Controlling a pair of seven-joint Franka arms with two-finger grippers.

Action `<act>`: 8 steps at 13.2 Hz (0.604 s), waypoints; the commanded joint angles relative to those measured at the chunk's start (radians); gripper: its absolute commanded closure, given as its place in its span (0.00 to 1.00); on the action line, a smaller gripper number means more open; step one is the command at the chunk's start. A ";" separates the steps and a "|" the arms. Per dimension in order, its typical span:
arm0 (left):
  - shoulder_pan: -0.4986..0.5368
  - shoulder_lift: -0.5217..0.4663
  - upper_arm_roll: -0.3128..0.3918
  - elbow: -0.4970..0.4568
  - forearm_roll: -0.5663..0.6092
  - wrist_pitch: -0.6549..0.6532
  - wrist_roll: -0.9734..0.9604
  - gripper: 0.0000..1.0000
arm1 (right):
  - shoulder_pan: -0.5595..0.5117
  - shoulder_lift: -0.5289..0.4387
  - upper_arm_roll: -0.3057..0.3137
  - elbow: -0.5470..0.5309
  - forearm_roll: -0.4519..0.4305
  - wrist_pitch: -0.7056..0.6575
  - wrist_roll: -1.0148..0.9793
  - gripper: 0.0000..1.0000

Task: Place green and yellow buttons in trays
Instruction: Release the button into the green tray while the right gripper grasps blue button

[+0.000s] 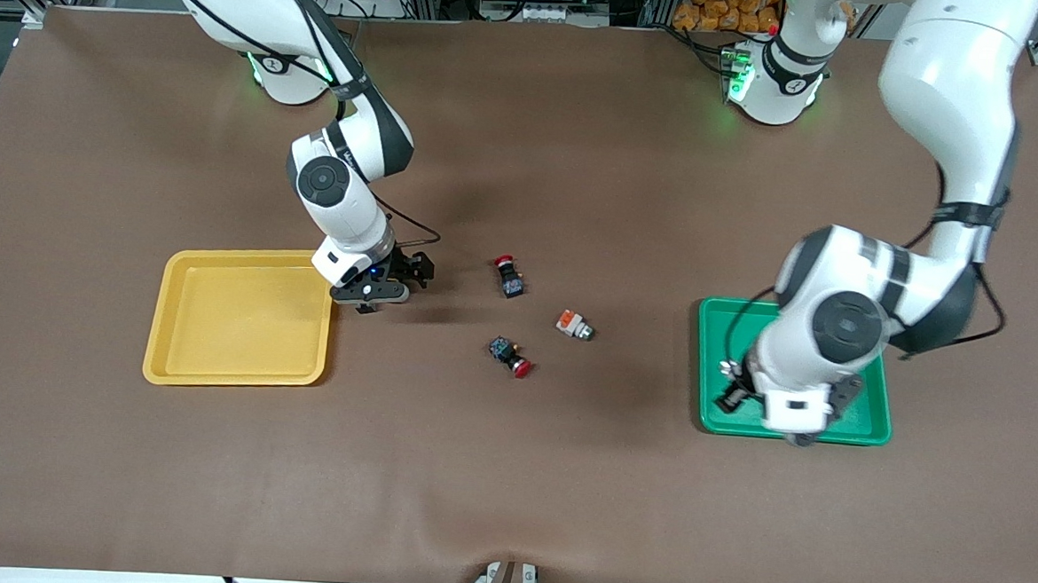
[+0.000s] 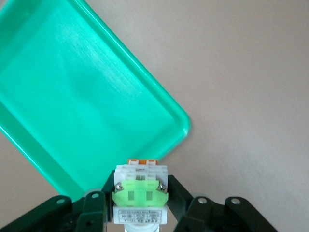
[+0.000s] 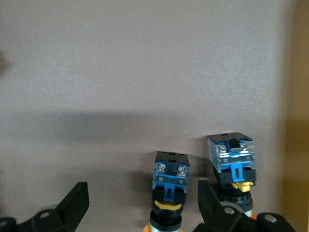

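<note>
My left gripper (image 2: 140, 189) is shut on a white-grey button with a lime-green block (image 2: 140, 199). It hangs over the rim of the green tray (image 2: 72, 96), and in the front view the left gripper (image 1: 734, 387) is over the green tray (image 1: 868, 416). My right gripper (image 3: 142, 203) is open, low beside the yellow tray (image 1: 216, 316). One black-bodied yellow-capped button (image 3: 170, 186) lies between its fingers. A second yellow-capped button (image 3: 233, 162) lies just outside one finger (image 3: 208, 198). In the front view the right gripper (image 1: 392, 285) hides both.
Two black buttons with red caps (image 1: 509, 276) (image 1: 509, 355) lie mid-table. A white-grey button with an orange block (image 1: 574, 325) lies beside them, toward the green tray. Bare brown mat surrounds them.
</note>
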 commanded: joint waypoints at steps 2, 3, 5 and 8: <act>0.101 0.012 0.003 -0.014 0.037 -0.078 0.103 1.00 | 0.021 0.016 -0.016 -0.012 -0.020 0.051 0.015 0.00; 0.117 0.015 0.005 -0.014 0.050 -0.094 0.103 1.00 | 0.023 0.032 -0.017 -0.015 -0.021 0.080 0.017 0.00; 0.131 0.016 0.016 -0.016 0.078 -0.136 0.106 1.00 | 0.021 0.044 -0.017 -0.014 -0.024 0.092 0.012 0.00; 0.144 0.015 0.016 -0.014 0.094 -0.167 0.106 0.92 | 0.016 0.052 -0.019 -0.014 -0.032 0.092 0.004 0.15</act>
